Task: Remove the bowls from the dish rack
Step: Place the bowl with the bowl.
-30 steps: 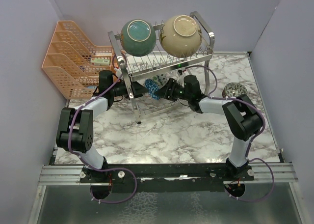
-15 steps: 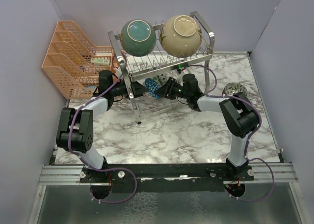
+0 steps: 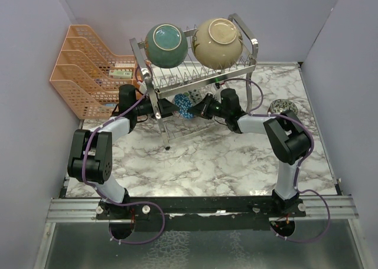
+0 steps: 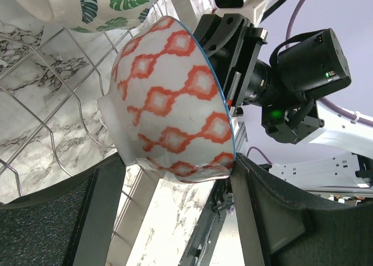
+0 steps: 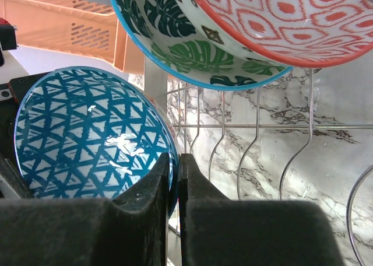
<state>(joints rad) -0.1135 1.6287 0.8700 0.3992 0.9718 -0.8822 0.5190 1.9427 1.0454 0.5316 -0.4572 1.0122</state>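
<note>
The marble table (image 3: 201, 163) is white with grey swirls. Over it, the left gripper (image 4: 173, 164), opened wide, hugs a small bowl (image 4: 175, 97). The right gripper (image 5: 173, 164) pinches its rim tight, low in the dish rack (image 3: 155, 92). Two big bowls (image 3: 166, 43) sit on top. Purple walls (image 3: 35, 74) stand behind.

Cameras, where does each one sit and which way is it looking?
Top external: high behind the arms, looking down at the silver wire dish rack on the white marble table; both whole arms show.
Left wrist: on the left arm, facing right at a small blue-rimmed bowl's red-diamond outside; its own dark fingers flank it.
Right wrist: on the right arm, facing left into that bowl's blue-triangle inside; the right gripper pinches its rim.
Shared: both wrist views show the white leaf-patterned bowl.
</note>
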